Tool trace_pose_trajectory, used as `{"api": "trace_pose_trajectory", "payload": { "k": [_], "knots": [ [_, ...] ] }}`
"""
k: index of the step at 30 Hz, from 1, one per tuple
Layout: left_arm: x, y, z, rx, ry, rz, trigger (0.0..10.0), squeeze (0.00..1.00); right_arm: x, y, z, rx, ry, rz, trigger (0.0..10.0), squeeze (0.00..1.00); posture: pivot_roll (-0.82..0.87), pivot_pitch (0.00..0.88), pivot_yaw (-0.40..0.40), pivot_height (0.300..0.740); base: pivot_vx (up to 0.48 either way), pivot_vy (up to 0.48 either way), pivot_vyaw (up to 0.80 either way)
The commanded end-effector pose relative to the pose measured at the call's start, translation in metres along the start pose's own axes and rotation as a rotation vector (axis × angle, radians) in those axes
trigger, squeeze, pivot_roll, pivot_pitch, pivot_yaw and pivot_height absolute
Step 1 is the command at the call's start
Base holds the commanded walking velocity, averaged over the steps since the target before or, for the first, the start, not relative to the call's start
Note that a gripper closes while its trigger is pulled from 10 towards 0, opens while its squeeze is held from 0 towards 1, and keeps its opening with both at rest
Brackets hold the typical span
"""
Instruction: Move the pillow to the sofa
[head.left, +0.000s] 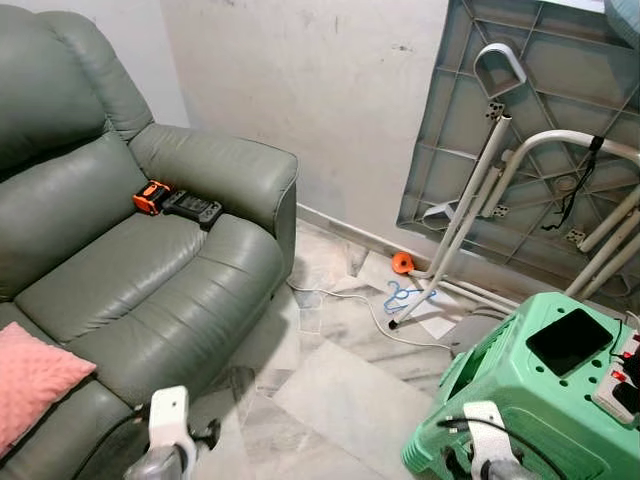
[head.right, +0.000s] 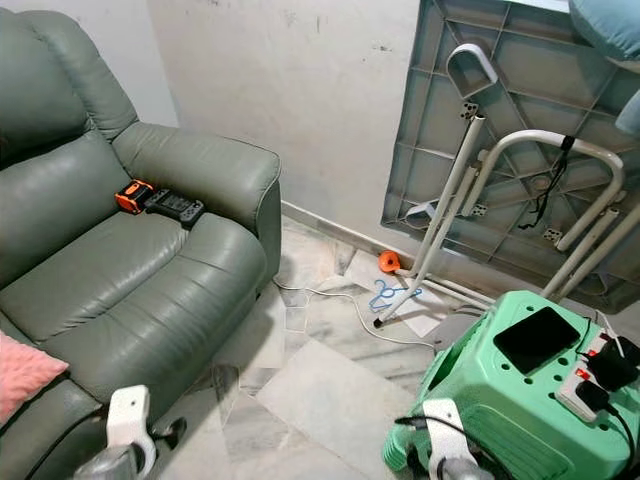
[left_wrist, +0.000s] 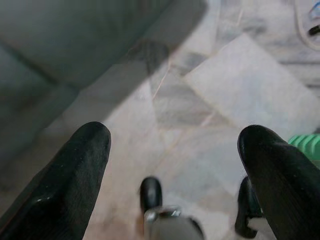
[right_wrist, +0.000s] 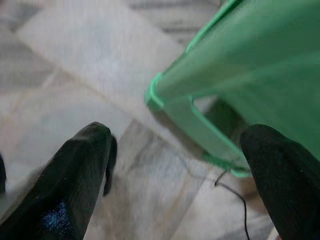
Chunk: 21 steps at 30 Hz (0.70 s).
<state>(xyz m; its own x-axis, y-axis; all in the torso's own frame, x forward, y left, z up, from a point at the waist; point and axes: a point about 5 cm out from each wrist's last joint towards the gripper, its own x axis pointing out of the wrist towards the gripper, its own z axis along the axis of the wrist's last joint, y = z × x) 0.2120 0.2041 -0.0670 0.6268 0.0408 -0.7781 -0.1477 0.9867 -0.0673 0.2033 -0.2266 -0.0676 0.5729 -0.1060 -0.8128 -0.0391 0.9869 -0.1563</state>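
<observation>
The pink pillow (head.left: 30, 385) lay on the seat of the grey-green sofa (head.left: 140, 270), at the near left corner of the head camera's view, partly cut off by the frame edge. Farther back on the seat, against the armrest, sat a black controller with an orange end (head.left: 178, 204).

Both arms hung low over the pale marble floor (head.left: 320, 390). The left end effector (left_wrist: 172, 150) was released, its two black fingers (left_wrist: 75, 170) spread wide and holding nothing, pointed at the floor beside the sofa's front. The right end effector (right_wrist: 175, 155) was likewise released and empty, its fingers (right_wrist: 75, 170) parted above the floor beside the base of a green plastic stool (head.left: 530, 400).

On the stool's top rested a dark tablet (head.left: 568, 340) and a white power strip (head.right: 590, 385). Against the wall behind leaned a folded grey table (head.left: 520, 130) with white tube legs. A white cable (head.left: 380, 318), a blue hanger (head.left: 403, 295) and a small orange object (head.left: 401, 263) lay on the floor near it.
</observation>
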Motion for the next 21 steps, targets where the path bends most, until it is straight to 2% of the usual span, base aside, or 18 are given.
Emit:
{"api": "trace_pose_trajectory", "payload": {
  "k": [1, 3, 5, 6, 7, 9, 12, 14, 17, 19, 20, 21],
  "knots": [
    [0.002, -0.007, 0.007, 0.038, -0.002, -0.013, 10.0, 0.00, 0.002, 0.005, 0.014, 0.021, -0.025, 0.009, 10.0, 0.00, 0.00, 0.000, -0.013, 0.740, 0.000, 0.000, 0.00],
    [0.000, 0.009, 0.009, 0.052, -0.001, -0.002, 10.0, 0.00, 0.003, 0.012, 0.024, 0.034, -0.046, 0.025, 10.0, 0.00, 0.00, 0.005, -0.011, 0.740, 0.000, 0.000, 0.00],
    [-0.001, 0.015, 0.008, 0.061, 0.007, 0.002, 10.0, 0.00, 0.004, 0.017, 0.031, 0.047, -0.061, 0.037, 10.0, 0.00, 0.00, 0.010, -0.009, 0.740, 0.000, 0.000, 0.00],
    [-0.001, 0.014, 0.007, 0.070, 0.018, -0.003, 10.0, 0.00, 0.004, 0.021, 0.035, 0.059, -0.068, 0.046, 10.0, 0.00, 0.00, 0.010, -0.009, 0.740, 0.000, 0.000, 0.00],
    [-0.001, 0.010, 0.004, 0.086, 0.050, -0.013, 10.0, 0.00, 0.005, 0.032, 0.041, 0.065, -0.076, 0.073, 10.0, 0.00, 0.00, 0.016, -0.007, 0.740, 0.000, 0.000, 0.00],
    [-0.001, 0.009, 0.002, 0.077, 0.057, -0.014, 10.0, 0.00, 0.005, 0.040, 0.041, 0.054, -0.073, 0.096, 10.0, 0.00, 0.00, 0.024, -0.006, 0.740, 0.000, 0.000, 0.00],
    [-0.001, 0.009, 0.002, 0.065, 0.055, -0.011, 10.0, 0.00, 0.005, 0.044, 0.040, 0.045, -0.069, 0.110, 10.0, 0.00, 0.00, 0.024, -0.006, 0.740, 0.000, 0.000, 0.00],
    [-0.001, 0.012, 0.001, 0.047, 0.053, 0.014, 10.0, 0.00, 0.005, 0.051, 0.038, 0.079, -0.062, 0.113, 10.0, 0.00, 0.00, 0.033, -0.003, 0.740, 0.000, 0.000, 0.00],
    [-0.002, 0.015, 0.000, 0.058, 0.054, 0.033, 10.0, 0.00, 0.005, 0.056, 0.039, 0.072, -0.063, 0.113, 10.0, 0.00, 0.00, 0.038, -0.001, 0.740, 0.000, 0.000, 0.00],
    [-0.003, 0.017, -0.004, 0.063, 0.064, 0.040, 10.0, 0.00, 0.004, 0.067, 0.042, 0.060, -0.068, 0.128, 10.0, 0.00, 0.00, 0.039, -0.001, 0.740, 0.000, 0.000, 0.00],
    [-0.003, 0.018, -0.006, 0.061, 0.069, 0.039, 10.0, 0.00, 0.003, 0.082, 0.047, 0.053, -0.074, 0.142, 10.0, 0.00, 0.00, 0.039, -0.002, 0.740, 0.000, 0.000, 0.00],
    [-0.003, 0.018, -0.006, 0.061, 0.069, 0.039, 10.0, 0.00, 0.003, 0.082, 0.047, 0.053, -0.074, 0.142, 10.0, 0.00, 0.00, 0.039, -0.002, 0.740, 0.000, 0.000, 0.00]
  ]
}}
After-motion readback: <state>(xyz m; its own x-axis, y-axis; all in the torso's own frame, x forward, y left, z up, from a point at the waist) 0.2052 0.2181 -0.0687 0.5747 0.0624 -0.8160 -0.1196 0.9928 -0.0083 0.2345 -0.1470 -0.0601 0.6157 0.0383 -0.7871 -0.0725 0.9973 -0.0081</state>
